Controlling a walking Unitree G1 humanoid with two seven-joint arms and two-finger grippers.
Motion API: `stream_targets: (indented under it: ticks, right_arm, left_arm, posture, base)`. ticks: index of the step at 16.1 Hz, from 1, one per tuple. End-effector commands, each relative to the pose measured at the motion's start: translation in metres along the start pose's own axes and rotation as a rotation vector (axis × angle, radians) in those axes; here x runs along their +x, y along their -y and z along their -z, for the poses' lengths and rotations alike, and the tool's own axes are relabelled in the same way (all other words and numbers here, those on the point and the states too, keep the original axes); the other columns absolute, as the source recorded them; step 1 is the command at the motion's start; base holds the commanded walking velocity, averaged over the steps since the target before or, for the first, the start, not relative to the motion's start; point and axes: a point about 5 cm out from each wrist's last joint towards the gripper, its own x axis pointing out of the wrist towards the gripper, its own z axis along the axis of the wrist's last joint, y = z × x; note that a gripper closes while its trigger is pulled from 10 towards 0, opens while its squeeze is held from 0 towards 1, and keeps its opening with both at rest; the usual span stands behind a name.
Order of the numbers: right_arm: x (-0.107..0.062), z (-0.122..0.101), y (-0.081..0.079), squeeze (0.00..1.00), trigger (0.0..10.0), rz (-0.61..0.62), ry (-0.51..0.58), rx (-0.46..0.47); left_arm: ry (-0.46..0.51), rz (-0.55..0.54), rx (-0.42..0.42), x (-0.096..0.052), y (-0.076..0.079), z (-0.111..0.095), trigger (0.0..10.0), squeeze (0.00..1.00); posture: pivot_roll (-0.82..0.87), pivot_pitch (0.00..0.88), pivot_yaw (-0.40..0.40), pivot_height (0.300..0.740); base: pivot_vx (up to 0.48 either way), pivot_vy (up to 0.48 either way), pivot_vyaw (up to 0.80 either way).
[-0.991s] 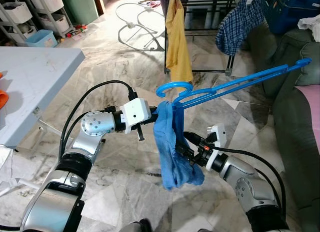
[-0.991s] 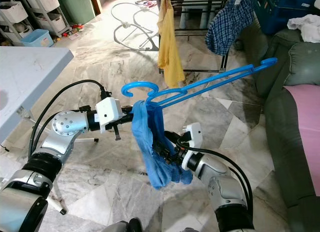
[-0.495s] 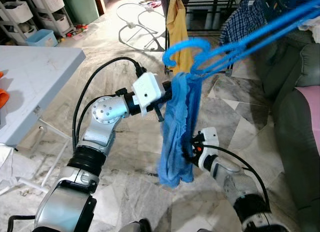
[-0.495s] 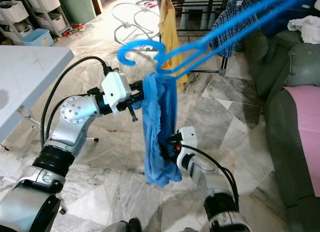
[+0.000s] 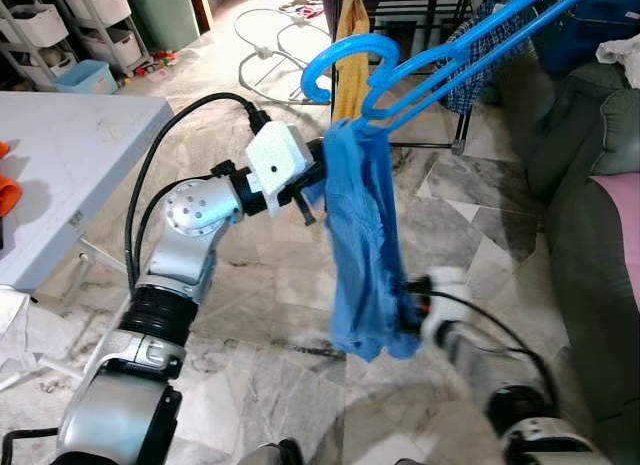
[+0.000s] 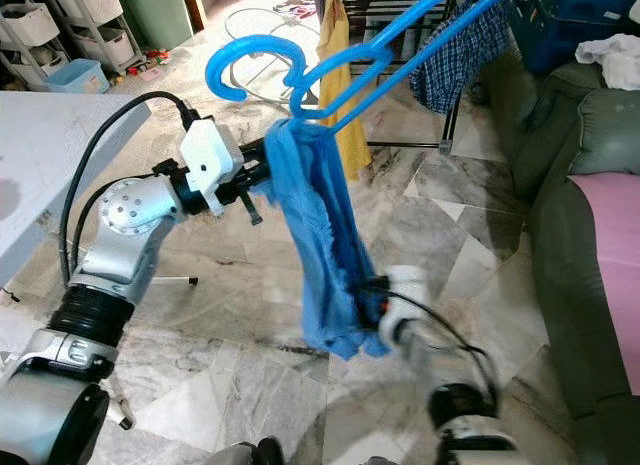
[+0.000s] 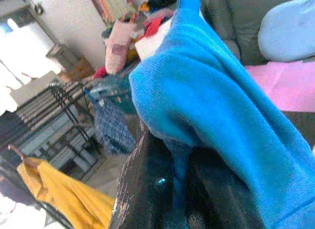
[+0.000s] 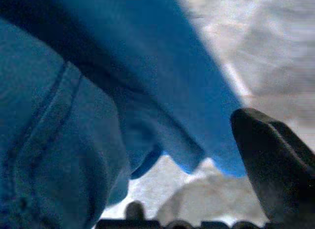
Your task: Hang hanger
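- Left tool [image 5: 318, 175] pinches the blue cloth [image 5: 365, 255] draped on the raised blue hanger [image 5: 400, 60].
- Right tool [image 5: 415, 310], blurred beside the cloth's hem: fingers' state cannot be told.

hanger [image 5: 420, 57]: bright blue plastic; held in the air, tilted, long arm rising toward upper right, open hook [image 6: 232, 67] at the low end pointing left.
cloth [image 5: 365, 245]: blue fabric draped over hanger just below the hook; hangs down in long folds, lower end bunched.
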Motion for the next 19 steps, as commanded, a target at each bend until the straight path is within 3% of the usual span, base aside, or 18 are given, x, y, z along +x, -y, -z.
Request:
stream_targets:
  ticks: [1, 3, 6, 9, 11, 14, 16, 17, 19]
  right_arm:
    - [-0.005, 0.009, 0.014, 0.00, 0.0, 0.071, -0.023, 0.044]
    - [-0.015, -0.001, 0.040, 0.00, 0.0, 0.165, 0.013, 0.049]
    - [-0.025, -0.024, 0.063, 0.00, 0.0, 0.236, 0.088, 0.034]
    - [-0.040, -0.067, 0.089, 0.00, 0.0, 0.298, 0.203, 0.025]
    - [-0.045, -0.082, 0.095, 0.00, 0.0, 0.321, 0.242, 0.023]
    - [-0.057, -0.124, 0.102, 0.00, 0.0, 0.334, 0.344, 0.029]
    - [-0.057, -0.132, 0.101, 0.00, 0.0, 0.328, 0.355, 0.029]
    - [-0.056, -0.137, 0.099, 0.00, 0.0, 0.325, 0.354, 0.017]
    - [-0.053, -0.141, 0.095, 0.00, 0.0, 0.314, 0.344, -0.001]
  left_arm:
    - [-0.002, -0.062, 0.033, -0.007, -0.015, -0.004, 0.0, 0.00]
    - [-0.044, -0.081, 0.033, -0.014, -0.017, 0.006, 0.0, 0.00]
    - [-0.105, -0.092, 0.024, -0.025, -0.015, 0.021, 0.0, 0.00]
    - [-0.206, -0.063, 0.024, -0.051, 0.002, 0.049, 0.0, 0.00]
    - [-0.235, -0.059, 0.009, -0.059, 0.009, 0.057, 0.0, 0.00]
    - [-0.281, -0.051, -0.053, -0.079, 0.034, 0.077, 0.0, 0.00]
    - [-0.267, -0.038, -0.091, -0.080, 0.042, 0.079, 0.0, 0.00]
    - [-0.257, -0.024, -0.166, -0.083, 0.050, 0.083, 0.0, 0.00]
    - [-0.253, 0.009, -0.230, -0.084, 0.060, 0.087, 0.0, 0.00]
  posture:
    - [-0.19, 0.092, 0.073, 0.740]
    - [-0.20, 0.090, 0.074, 0.740]
    - [-0.21, 0.088, 0.072, 0.740]
    - [-0.23, 0.091, 0.070, 0.740]
    - [-0.23, 0.092, 0.071, 0.740]
    - [-0.24, 0.088, 0.062, 0.740]
    - [-0.24, 0.089, 0.059, 0.740]
    - [-0.24, 0.089, 0.057, 0.740]
    - [-0.24, 0.090, 0.056, 0.740]
  base:
    - [0.000, 0.000, 0.00]
    - [0.000, 0.000, 0.00]
    - [0.000, 0.000, 0.00]
    - [0.000, 0.000, 0.00]
    - [0.000, 0.000, 0.00]
    - [0.000, 0.000, 0.00]
    - [0.000, 0.000, 0.00]
    - [0.000, 0.000, 0.00]
    - [0.000, 0.000, 0.00]
